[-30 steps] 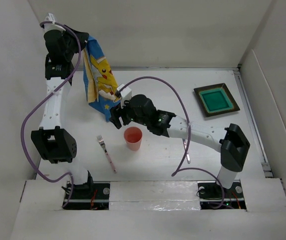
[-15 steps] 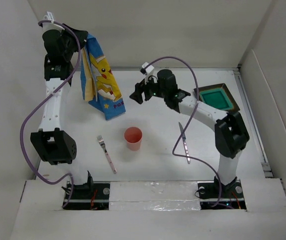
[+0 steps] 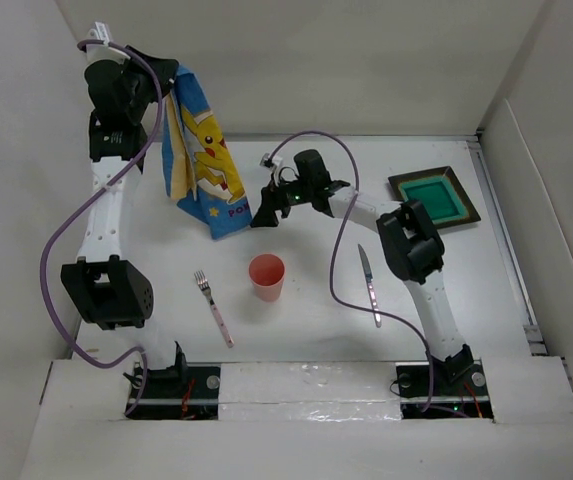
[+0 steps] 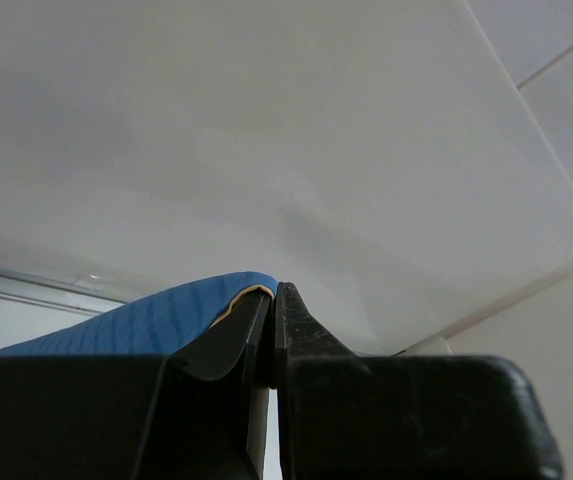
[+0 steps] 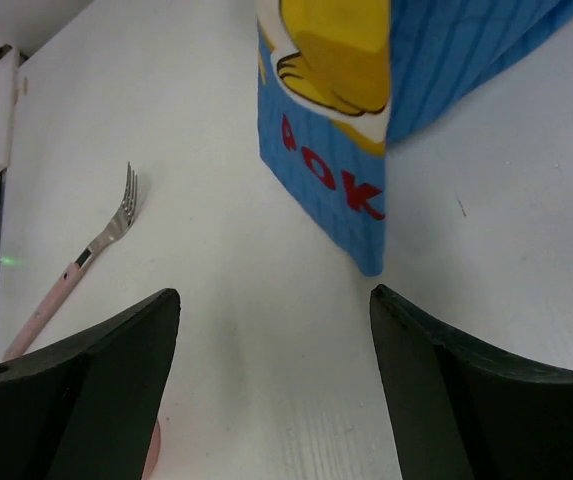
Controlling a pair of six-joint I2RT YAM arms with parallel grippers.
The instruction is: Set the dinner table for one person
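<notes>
The dinner table (image 3: 316, 330) is the large white surface that both arms are bolted to, and it carries every loose item.

Item count: one fork, one knife, one cup, one plate, one cloth.

1. Nearest the near edge, left of centre, lies the fork (image 3: 211, 305). It has a pink handle and its tines point toward the far edge.
2. To the right of centre, at about the same depth, lies the knife (image 3: 369, 285), lengthwise from near to far.
3. Between the two, slightly farther in, the pink cup (image 3: 266, 276) stands upright, apart from both.
4. Beyond the cup, at mid-table, the right gripper (image 3: 263, 214) is low over the surface. Its jaws are spread wide and grip nothing. The wrist view shows bare table between its fingers (image 5: 76, 400).
5. Just left of it hangs the blue cloth (image 3: 201, 170) with a yellow print. Its lowest corner is a little above the tabletop.
6. The square green plate (image 3: 434, 199) with a dark rim sits near the far right corner.
7. Above the far left corner, the left gripper (image 3: 166, 80) is raised high. Its jaws are pinched closed on the top edge of the cloth.
</notes>
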